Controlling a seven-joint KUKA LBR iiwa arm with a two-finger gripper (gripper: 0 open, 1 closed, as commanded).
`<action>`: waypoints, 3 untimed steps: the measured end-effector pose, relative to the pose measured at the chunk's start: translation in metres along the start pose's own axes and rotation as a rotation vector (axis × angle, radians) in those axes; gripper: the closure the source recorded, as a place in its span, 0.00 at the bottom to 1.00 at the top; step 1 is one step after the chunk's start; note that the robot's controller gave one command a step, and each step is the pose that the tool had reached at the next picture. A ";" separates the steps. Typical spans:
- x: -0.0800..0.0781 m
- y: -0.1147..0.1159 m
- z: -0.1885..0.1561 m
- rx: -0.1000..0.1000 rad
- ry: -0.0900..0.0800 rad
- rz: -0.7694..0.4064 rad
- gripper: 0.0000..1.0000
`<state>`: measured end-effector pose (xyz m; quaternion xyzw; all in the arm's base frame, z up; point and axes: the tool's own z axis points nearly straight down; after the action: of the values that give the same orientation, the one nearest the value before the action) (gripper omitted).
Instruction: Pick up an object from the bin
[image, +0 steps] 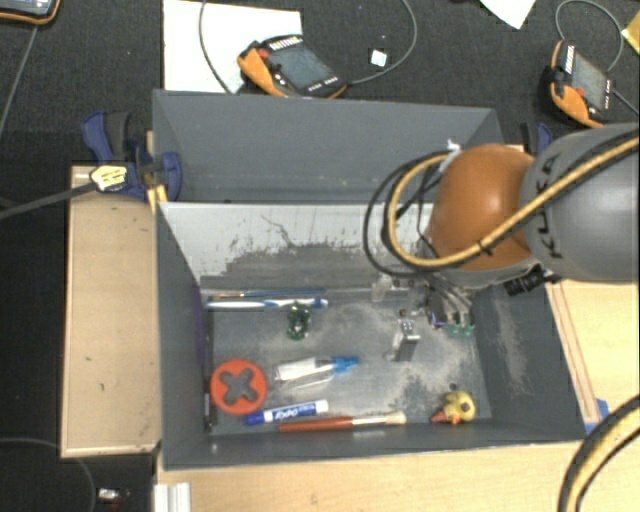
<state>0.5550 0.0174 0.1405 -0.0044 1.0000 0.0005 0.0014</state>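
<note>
Grey bin floor (500, 340), scuffed and bare, lies under the gripper (408, 338); whether it is spread or closed I cannot tell. Nearest are a white-and-blue tube (318, 369) at its eight o'clock and a yellow toy duck (458, 406) at five o'clock. Going down here risks grasping nothing.

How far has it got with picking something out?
Nothing looks lifted yet: the toothbrush, marker, orange disc and yellow toy all lie on the floor of the bin. The gripper is down inside, right of middle. Grasping and lifting are left.
</note>
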 end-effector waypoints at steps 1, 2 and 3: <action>0.000 0.000 0.000 0.000 0.000 0.000 0.00; -0.002 0.024 0.043 -0.001 0.001 0.327 0.00; -0.029 0.085 0.068 -0.001 -0.004 0.290 1.00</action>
<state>0.5834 0.1026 0.0722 0.1400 0.9902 0.0011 0.0033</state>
